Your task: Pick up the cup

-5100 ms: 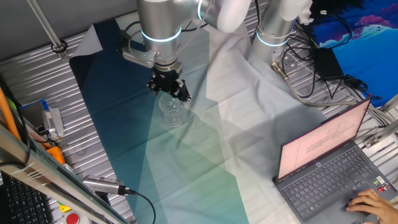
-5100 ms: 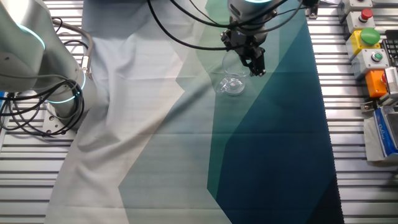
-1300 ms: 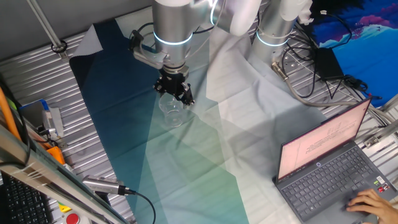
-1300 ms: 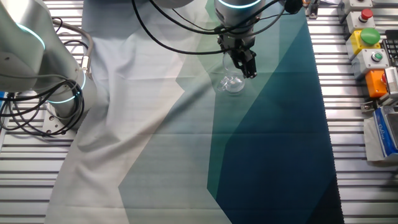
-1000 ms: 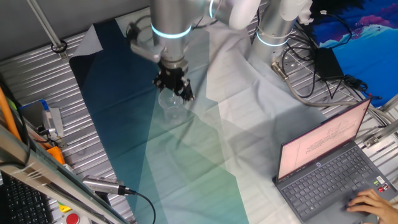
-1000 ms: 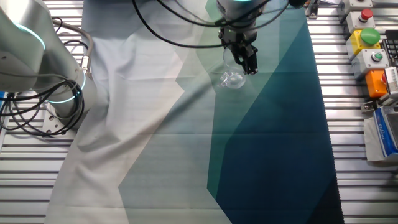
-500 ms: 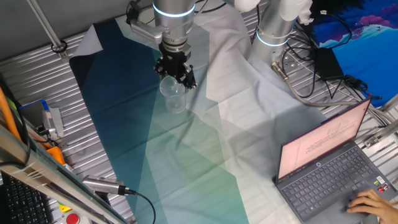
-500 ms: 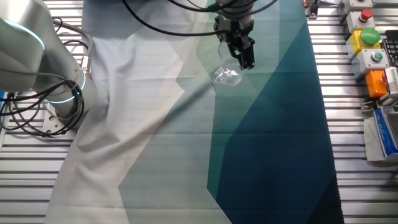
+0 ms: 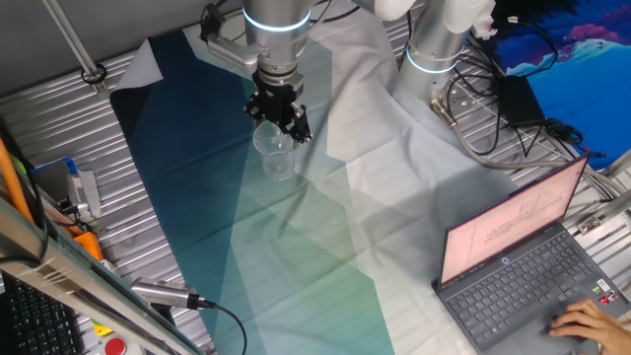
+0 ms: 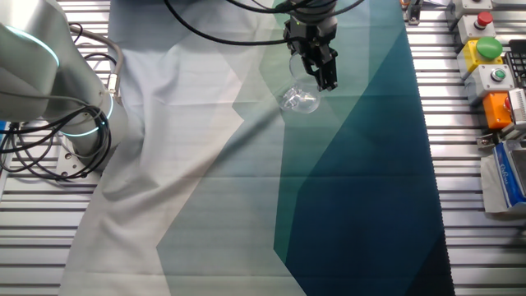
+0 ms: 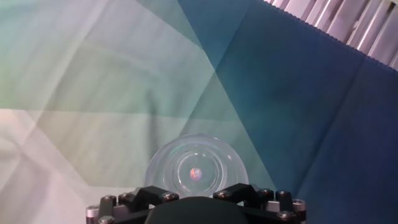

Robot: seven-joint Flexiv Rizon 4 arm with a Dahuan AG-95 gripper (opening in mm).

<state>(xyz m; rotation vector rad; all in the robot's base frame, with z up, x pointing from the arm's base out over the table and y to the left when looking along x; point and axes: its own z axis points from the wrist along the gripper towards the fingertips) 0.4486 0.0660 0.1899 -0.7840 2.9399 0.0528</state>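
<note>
The cup [image 9: 276, 154] is small, clear and colourless. It hangs from my gripper [image 9: 279, 118] with its base down, lifted a little above the blue-green cloth [image 9: 296, 256]. In the other fixed view the cup [image 10: 299, 99] sits just below the black fingers [image 10: 326, 78], tilted slightly to the left. In the hand view I look down into the cup [image 11: 196, 167] and see its round base; my gripper [image 11: 196, 198] is shut on its rim at the frame's bottom edge.
A second arm's base [image 9: 434, 49] stands at the back, with cables [image 9: 483, 108] beside it. An open laptop [image 9: 523, 256] with a person's hand [image 9: 587, 320] on it is at the front right. A button box [image 10: 489, 49] sits on the slatted table edge.
Over the last second my gripper rose and shifted towards the back with the cup in it, lifting it off the cloth. In the last half second it has hardly moved.
</note>
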